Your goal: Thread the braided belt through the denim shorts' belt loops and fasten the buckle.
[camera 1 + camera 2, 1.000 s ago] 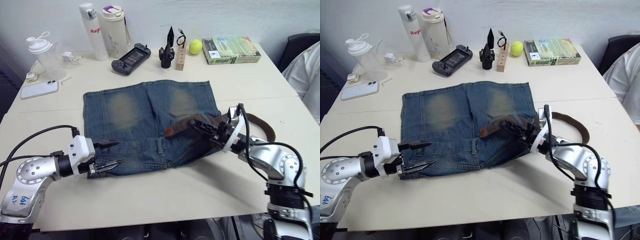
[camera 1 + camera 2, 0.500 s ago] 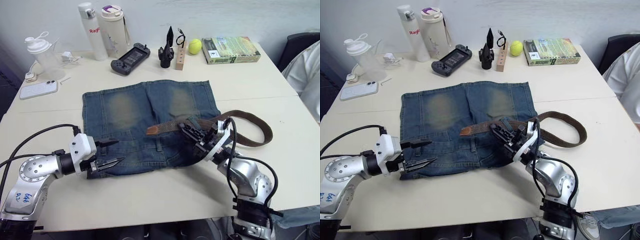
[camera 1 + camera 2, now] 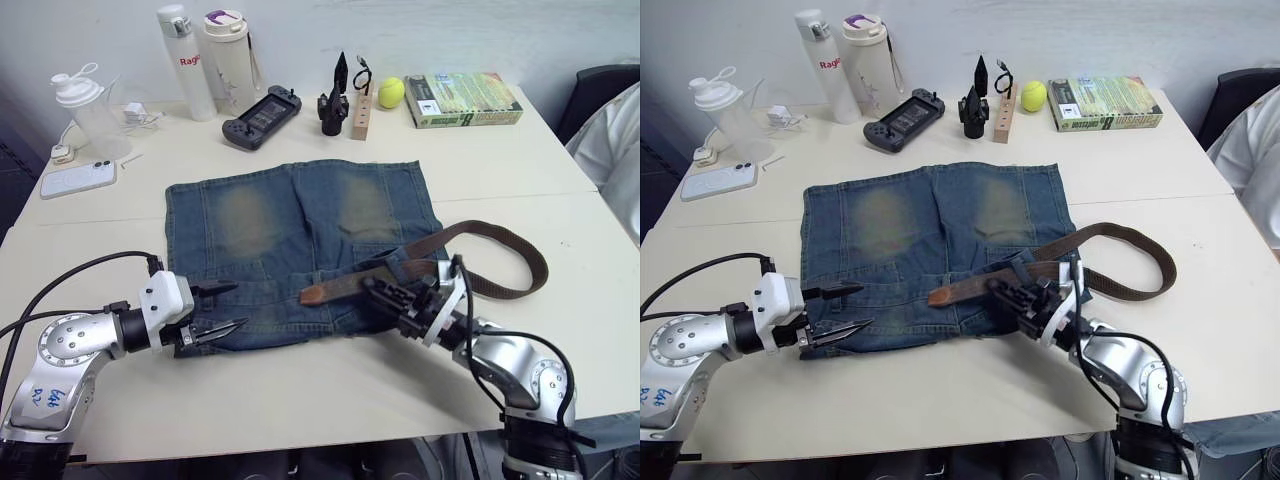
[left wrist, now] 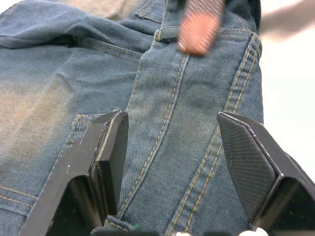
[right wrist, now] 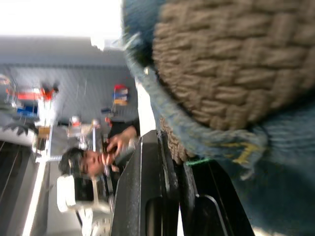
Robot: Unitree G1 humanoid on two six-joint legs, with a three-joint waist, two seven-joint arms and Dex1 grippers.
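left gripper (image 3: 222, 310) lies low, arm reaching in from the side, its two black fingers (image 4: 106, 157) spread wide apart. right gripper (image 3: 392, 298) is angled inward, fingers pinched together, forearm bent behind it.

Braided belt (image 3: 500, 240): middle stretch hidden beneath the right gripper (image 3: 395, 300) and a raised fold of the denim shorts (image 3: 300, 230). Buckle end not findable; far loop merely curving back over the tabletop (image 3: 560, 170). Belt loops too small to pick out along the waistband in the head views. Belt tip (image 4: 199, 29) blurred in the left wrist view, weave unreadable. In the right wrist view, belt weave (image 5: 231, 59) and denim edge cut off by the frame, the gripper's contact with them visible at the bottom. Person (image 3: 612, 150) at the right cropped to a pale sleeve. Book (image 3: 462, 98) print illegible.
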